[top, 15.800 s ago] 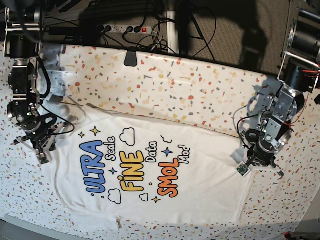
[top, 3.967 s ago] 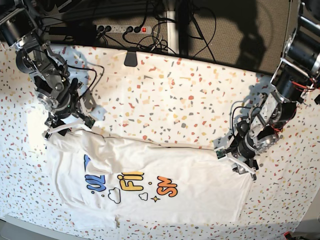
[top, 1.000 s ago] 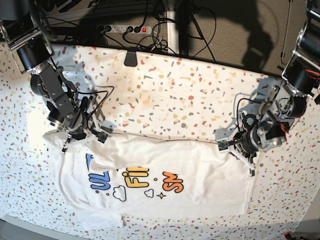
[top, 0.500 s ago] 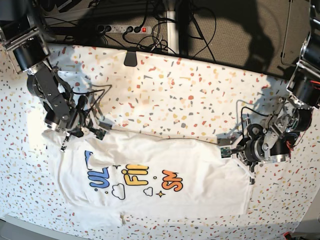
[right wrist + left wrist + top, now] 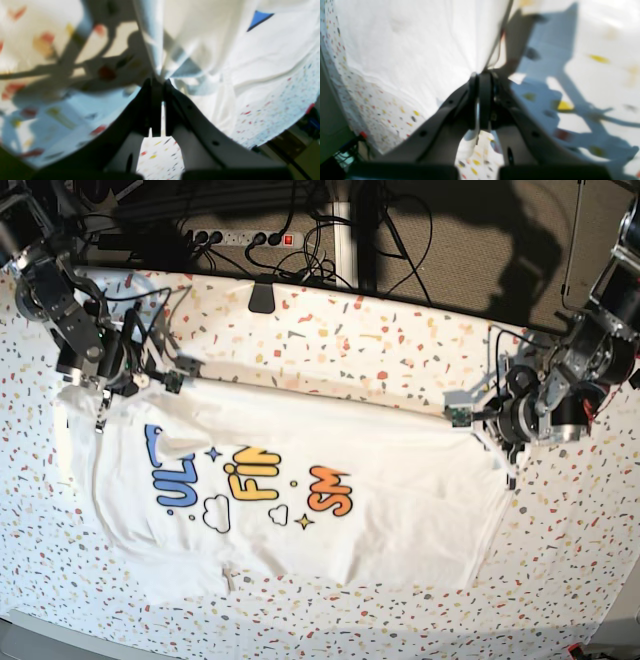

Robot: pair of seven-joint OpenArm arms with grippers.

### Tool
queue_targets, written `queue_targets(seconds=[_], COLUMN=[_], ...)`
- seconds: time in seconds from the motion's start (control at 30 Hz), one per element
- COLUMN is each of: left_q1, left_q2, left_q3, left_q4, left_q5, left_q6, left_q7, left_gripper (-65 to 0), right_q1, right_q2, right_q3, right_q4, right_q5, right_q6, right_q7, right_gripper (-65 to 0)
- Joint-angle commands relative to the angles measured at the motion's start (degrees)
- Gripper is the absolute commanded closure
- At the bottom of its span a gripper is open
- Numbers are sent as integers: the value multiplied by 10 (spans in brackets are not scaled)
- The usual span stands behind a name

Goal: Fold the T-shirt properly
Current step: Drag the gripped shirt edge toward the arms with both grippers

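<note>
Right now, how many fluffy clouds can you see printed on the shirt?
2. One cloud sits below the blue letters on the T-shirt, and a smaller cloud sits below the yellow letters. More may be hidden under the folded-over top part.

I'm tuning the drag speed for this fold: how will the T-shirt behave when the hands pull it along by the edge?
Probably floppy: the T-shirt creases and bunches where the right hand pinches it. Likely light, since the two pinches, with the left hand, carry its far edge. It may trail unevenly: the near hem looks wavy.

One T-shirt (image 5: 300, 490), two end effectors (image 5: 120, 385) (image 5: 490, 420), one speckled table covering (image 5: 350, 350), one power strip (image 5: 245, 237)
</note>
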Motion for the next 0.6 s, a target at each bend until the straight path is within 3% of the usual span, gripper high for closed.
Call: queue_targets(seconds=[0.0, 0.2, 0.37, 0.57], left_q1=[-6, 56, 99, 125], left_q2=[-21, -83, -125, -136], left_q3=[-6, -6, -6, -6], left_q4=[22, 90, 136, 159], left_q5=[6, -43, -43, -45], left_q6=[5, 5, 5, 5], left_q7=[24, 127, 133, 143], left_gripper=[0, 0, 0, 0], right_q1=[-4, -75, -101, -136], right_q2=[18, 56, 58, 59], right_q3=[7, 7, 7, 7], right_q4=[17, 63, 80, 111], right_q5=[-8, -8, -9, -9], right_q6=[-2, -23, -23, -23], right_q7=[-16, -27, -41, -54], right_gripper=[0, 0, 0, 0])
